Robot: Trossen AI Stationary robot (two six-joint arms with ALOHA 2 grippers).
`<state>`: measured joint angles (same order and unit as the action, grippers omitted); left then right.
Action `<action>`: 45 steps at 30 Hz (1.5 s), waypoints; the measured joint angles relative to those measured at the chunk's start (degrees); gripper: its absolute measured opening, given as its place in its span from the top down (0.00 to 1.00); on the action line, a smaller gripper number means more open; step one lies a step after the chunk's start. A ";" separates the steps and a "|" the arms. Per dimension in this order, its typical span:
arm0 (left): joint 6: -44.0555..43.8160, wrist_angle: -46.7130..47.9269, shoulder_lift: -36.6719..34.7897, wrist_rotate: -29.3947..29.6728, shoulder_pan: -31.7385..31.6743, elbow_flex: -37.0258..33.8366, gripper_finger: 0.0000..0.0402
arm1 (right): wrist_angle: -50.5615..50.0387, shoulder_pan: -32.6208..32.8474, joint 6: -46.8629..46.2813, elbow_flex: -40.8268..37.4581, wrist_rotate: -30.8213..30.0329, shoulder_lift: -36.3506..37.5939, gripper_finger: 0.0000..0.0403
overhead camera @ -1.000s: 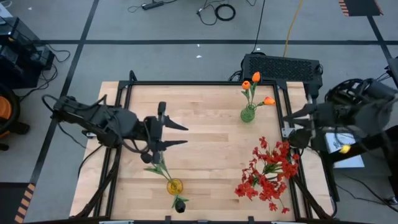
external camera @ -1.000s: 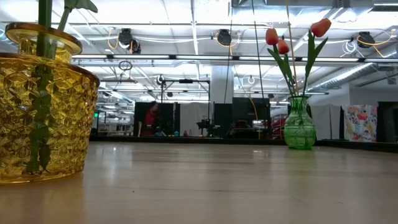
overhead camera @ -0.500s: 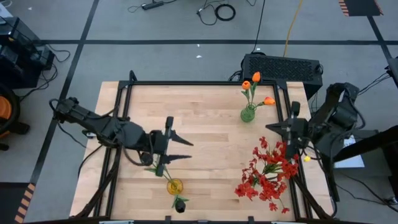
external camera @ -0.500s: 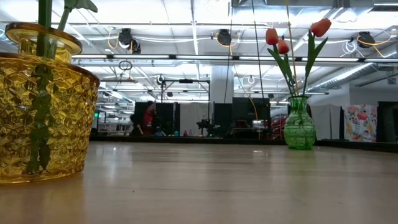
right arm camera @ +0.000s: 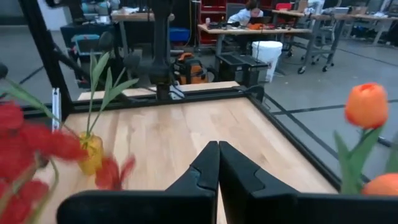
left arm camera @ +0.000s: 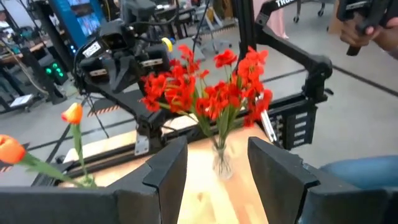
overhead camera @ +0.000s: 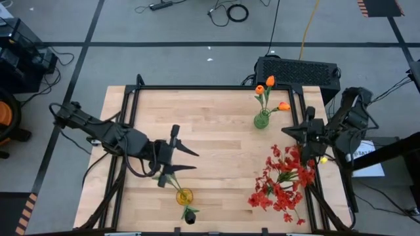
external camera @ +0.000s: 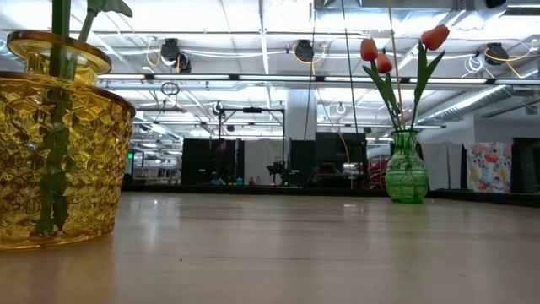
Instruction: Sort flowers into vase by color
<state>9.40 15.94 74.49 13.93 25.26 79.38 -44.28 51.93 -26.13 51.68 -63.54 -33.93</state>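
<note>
A yellow vase [overhead camera: 184, 195] near the table's front edge holds a black flower [overhead camera: 189, 215] with green leaves. At the far right, a green vase [overhead camera: 262, 119] holds orange flowers [overhead camera: 270, 82]. A bunch of red flowers [overhead camera: 283, 180] stands in a clear vase [left arm camera: 219, 163] at the right. My left gripper [overhead camera: 191, 159] hovers open just beyond the yellow vase, pointing toward the red flowers, with nothing between its fingers [left arm camera: 165, 168]. My right gripper [overhead camera: 289, 133] is shut and empty, above the table's right edge between the green vase and the red flowers.
A black frame [overhead camera: 210, 88] runs around the wooden tabletop [overhead camera: 223, 151]. A dark box [overhead camera: 298, 71] sits behind the far right corner. The middle of the table is bare wood. People sit at desks [right arm camera: 252, 15] in the room beyond.
My right gripper has come down from high beside the table's right edge and rolled, and now points in over the table above the red flowers. My left gripper has sunk a little and shifted toward the near edge, closer to the yellow vase. The flowers and vases have stayed put.
</note>
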 joint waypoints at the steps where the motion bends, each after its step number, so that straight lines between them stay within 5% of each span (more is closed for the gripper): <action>1: -0.02 0.50 -0.55 0.07 0.00 -0.38 0.56 | 1.26 0.04 0.25 -1.47 0.17 0.67 1.00; 18: -3.06 -2.56 -9.15 1.12 0.00 -12.41 0.56 | 14.53 0.04 6.62 -15.06 14.35 12.42 1.00; 33: -2.90 -2.58 -9.15 1.12 0.00 -13.08 0.56 | 35.16 0.02 14.92 -33.96 14.31 23.54 1.00; 45: -3.56 -2.51 -9.00 1.12 0.02 -13.08 0.56 | 40.41 0.02 13.66 -46.36 15.71 29.02 1.00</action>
<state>5.84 13.43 65.50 15.05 25.28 66.30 -3.88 51.94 -12.47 5.31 -47.83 -4.92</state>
